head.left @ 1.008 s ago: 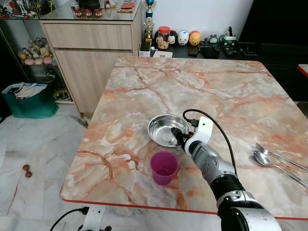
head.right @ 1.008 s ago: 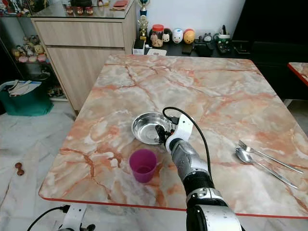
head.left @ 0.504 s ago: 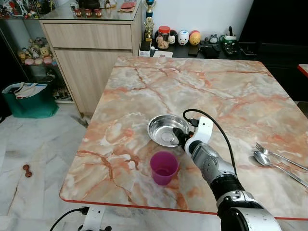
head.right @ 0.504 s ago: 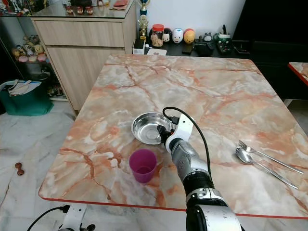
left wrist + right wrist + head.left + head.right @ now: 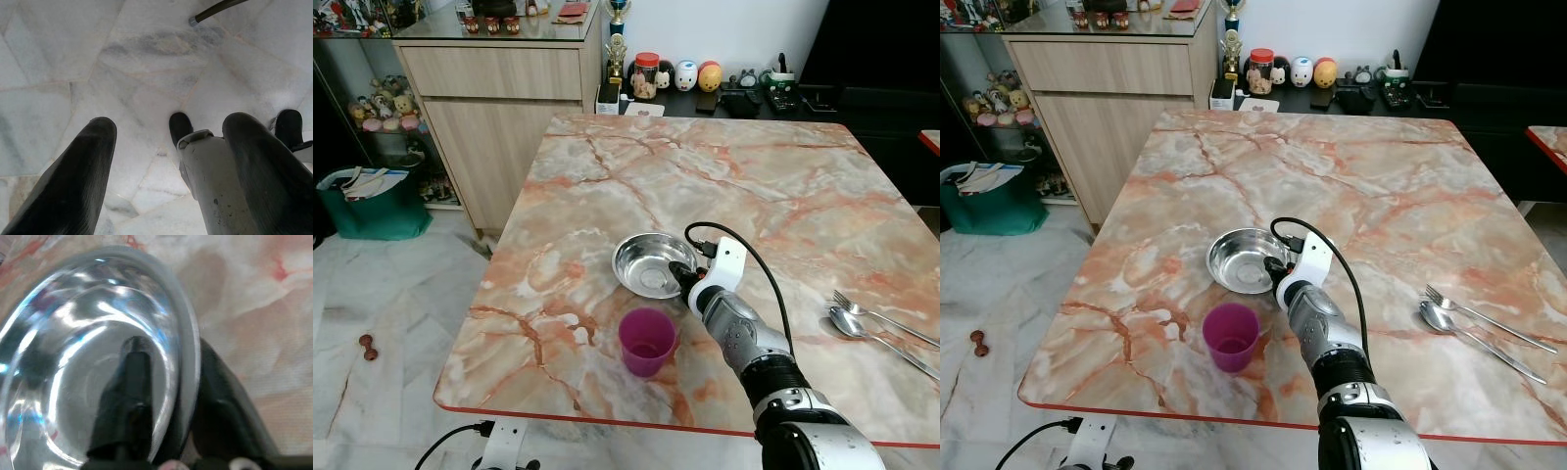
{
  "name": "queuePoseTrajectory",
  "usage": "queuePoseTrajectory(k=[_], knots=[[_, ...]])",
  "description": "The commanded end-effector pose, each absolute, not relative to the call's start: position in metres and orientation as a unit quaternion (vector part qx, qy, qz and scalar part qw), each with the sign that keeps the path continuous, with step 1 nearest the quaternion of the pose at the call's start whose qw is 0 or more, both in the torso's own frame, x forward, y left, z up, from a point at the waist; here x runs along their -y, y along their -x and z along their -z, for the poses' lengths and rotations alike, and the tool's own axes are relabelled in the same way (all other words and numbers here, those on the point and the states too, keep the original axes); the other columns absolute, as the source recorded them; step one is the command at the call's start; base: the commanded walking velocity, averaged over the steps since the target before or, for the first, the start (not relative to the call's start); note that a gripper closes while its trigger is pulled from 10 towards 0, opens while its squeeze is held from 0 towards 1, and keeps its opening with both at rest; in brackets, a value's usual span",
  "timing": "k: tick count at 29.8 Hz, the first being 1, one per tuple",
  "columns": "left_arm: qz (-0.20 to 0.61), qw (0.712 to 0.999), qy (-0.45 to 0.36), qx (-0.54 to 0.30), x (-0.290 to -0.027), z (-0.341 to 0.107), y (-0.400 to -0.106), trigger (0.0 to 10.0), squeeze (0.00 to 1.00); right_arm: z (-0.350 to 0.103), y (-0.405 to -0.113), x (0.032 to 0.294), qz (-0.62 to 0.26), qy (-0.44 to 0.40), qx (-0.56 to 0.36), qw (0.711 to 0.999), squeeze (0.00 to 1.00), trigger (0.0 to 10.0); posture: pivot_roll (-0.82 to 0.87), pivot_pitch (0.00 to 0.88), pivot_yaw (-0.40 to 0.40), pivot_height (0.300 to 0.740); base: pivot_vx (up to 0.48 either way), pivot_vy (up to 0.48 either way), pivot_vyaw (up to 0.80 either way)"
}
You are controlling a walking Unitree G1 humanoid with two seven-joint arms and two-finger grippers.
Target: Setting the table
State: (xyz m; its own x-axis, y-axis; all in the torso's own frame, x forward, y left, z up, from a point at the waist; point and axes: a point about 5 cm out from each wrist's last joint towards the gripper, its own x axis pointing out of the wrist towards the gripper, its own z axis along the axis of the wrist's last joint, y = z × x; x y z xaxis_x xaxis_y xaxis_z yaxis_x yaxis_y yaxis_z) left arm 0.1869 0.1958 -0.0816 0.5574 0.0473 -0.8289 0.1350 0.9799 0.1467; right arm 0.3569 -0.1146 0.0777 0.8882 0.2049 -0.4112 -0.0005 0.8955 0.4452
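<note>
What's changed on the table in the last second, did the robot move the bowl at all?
No. The right gripper keeps its fingers over the rim of the steel bowl, one inside and one outside. Bowl and gripper stayed where they were; the bowl sits on the marble table. The purple cup, fork and spoon stayed put.

No text, label, brand or number can be read on anything here.
</note>
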Motion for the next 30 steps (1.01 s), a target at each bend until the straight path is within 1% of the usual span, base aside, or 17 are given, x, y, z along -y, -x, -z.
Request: queuePoseTrajectory(k=[1,5,11,12,13,16,17,19,25,30], knots=[[0.031,0.872,-0.103,-0.478,-0.197,0.084,-0.183,10.0,0.00,-0.087,-0.362,0.114,-0.052,-0.220,-0.214,0.950,0.00,0.0,0.05,0.000,-0.030,0.731,0.000,0.000,0.00],[0.031,0.872,-0.103,-0.478,-0.197,0.083,-0.183,10.0,0.00,-0.088,-0.363,0.115,-0.048,-0.222,-0.206,0.952,0.00,0.0,0.05,0.000,-0.028,0.731,0.000,0.000,0.00],[0.029,0.873,-0.103,-0.476,-0.196,0.083,-0.185,10.0,0.00,-0.097,-0.367,0.119,-0.037,-0.235,-0.168,0.957,0.00,0.0,0.07,0.000,-0.038,0.731,0.000,0.000,0.00],[0.026,0.873,-0.102,-0.475,-0.196,0.082,-0.186,10.0,0.00,-0.103,-0.369,0.119,-0.038,-0.238,-0.143,0.960,0.00,0.6,0.06,0.000,-0.036,0.731,0.000,0.000,0.00],[0.025,0.874,-0.102,-0.475,-0.196,0.082,-0.186,10.0,0.00,-0.112,-0.371,0.121,-0.029,-0.240,-0.106,0.965,0.00,10.0,0.06,0.000,-0.035,0.731,0.000,0.000,0.00],[0.026,0.874,-0.104,-0.475,-0.196,0.082,-0.187,10.0,0.00,-0.124,-0.373,0.128,-0.012,-0.248,-0.060,0.967,0.00,10.0,0.05,0.000,-0.033,0.731,0.000,0.000,0.00],[0.027,0.874,-0.105,-0.474,-0.197,0.081,-0.188,10.0,0.00,-0.134,-0.374,0.134,0.002,-0.246,-0.020,0.969,0.00,10.0,0.05,0.000,-0.032,0.731,0.000,0.000,0.00],[0.024,0.874,-0.105,-0.473,-0.197,0.081,-0.189,10.0,0.00,-0.140,-0.373,0.137,0.007,-0.266,0.016,0.964,0.00,10.0,0.05,0.000,-0.029,0.731,0.000,0.000,0.00],[0.021,0.873,-0.107,-0.476,-0.199,0.081,-0.188,10.0,0.00,-0.144,-0.367,0.137,0.002,-0.283,0.053,0.958,0.00,10.0,0.06,0.000,-0.026,0.731,0.000,0.000,0.00],[0.013,0.873,-0.106,-0.476,-0.201,0.081,-0.187,10.0,0.00,-0.148,-0.362,0.128,-0.008,-0.300,0.088,0.950,0.00,10.0,0.07,0.000,-0.023,0.731,0.000,0.000,0.00]])
